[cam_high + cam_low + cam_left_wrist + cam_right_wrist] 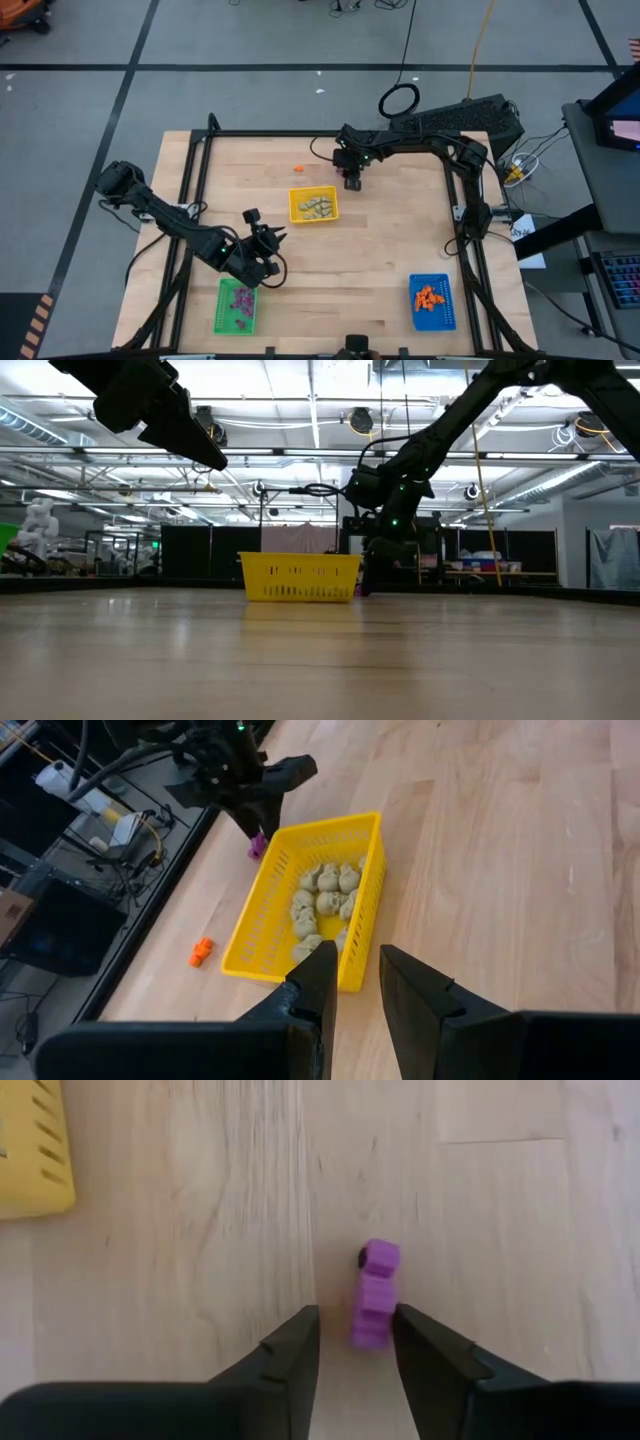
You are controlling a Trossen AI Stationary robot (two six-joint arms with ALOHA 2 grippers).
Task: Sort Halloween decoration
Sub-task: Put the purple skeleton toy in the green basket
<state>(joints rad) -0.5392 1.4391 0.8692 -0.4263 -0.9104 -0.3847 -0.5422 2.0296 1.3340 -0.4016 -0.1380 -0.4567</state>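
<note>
We see our right pincer point(356, 1342) low on the tabletop point(380, 260) just beside the yellow tray point(313, 205), its fingers narrowing around a purple trinket point(374, 1292), contact unclear. Our left pincer point(262, 245) hangs narrowly parted, empty, near the green tray point(237, 305). An orange trinket point(298, 168) lies loose.

Two dark jointed arms carry black cables, green indicator lights and angular, wedge-shaped fingers point(290, 1355).
</note>
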